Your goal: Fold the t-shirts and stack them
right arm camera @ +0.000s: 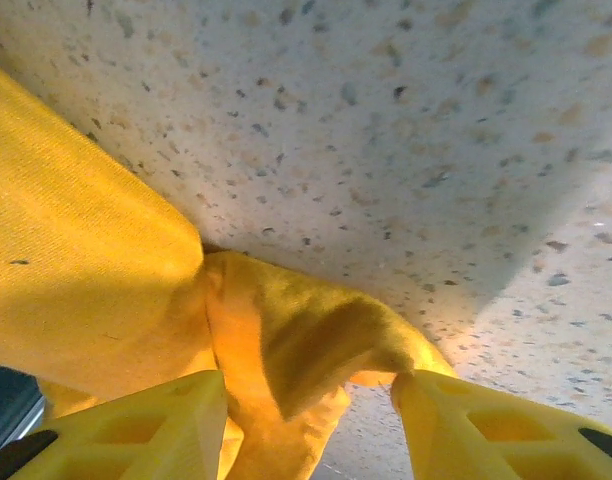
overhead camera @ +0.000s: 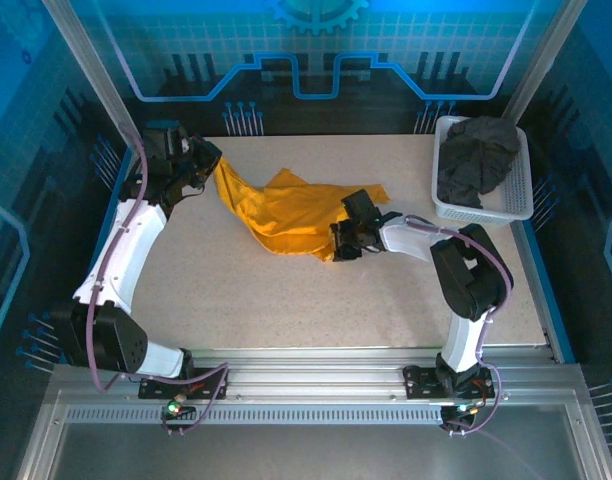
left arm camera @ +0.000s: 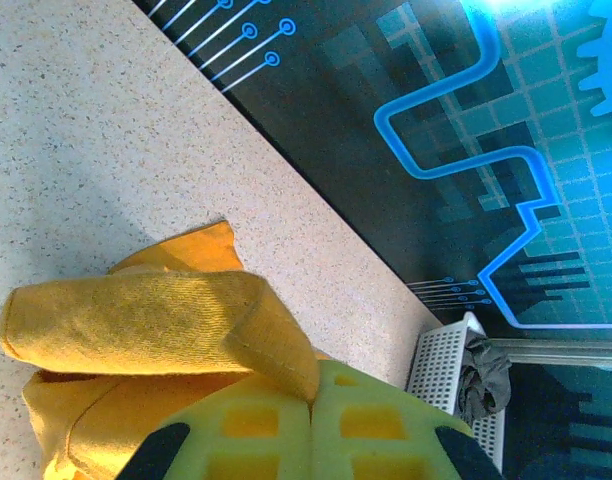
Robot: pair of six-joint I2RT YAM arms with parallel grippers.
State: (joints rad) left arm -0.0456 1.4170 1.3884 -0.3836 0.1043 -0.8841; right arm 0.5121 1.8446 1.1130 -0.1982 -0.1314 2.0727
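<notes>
The speckled beige table (overhead camera: 286, 300) carries a bright orange-yellow cloth t-shirt (overhead camera: 286, 215), crumpled across its middle and stretching toward the far-left corner. At the far right stands a white mesh plastic basket (overhead camera: 521, 190) with a dark charcoal grey t-shirt (overhead camera: 476, 155) heaped inside. The left gripper (overhead camera: 208, 162) pinches the yellow shirt's far-left corner, fingers pressed together. The right gripper (right arm camera: 308, 390) straddles the shirt's near-right edge, fingers spread.

The speckled beige worktop (overhead camera: 286, 300) carries 2 things: 1 crumpled orange-yellow t-shirt (overhead camera: 281, 215) just toward 12 o'clock of centre, and 1 white mesh basket (overhead camera: 524, 185) at 2 o'clock.
</notes>
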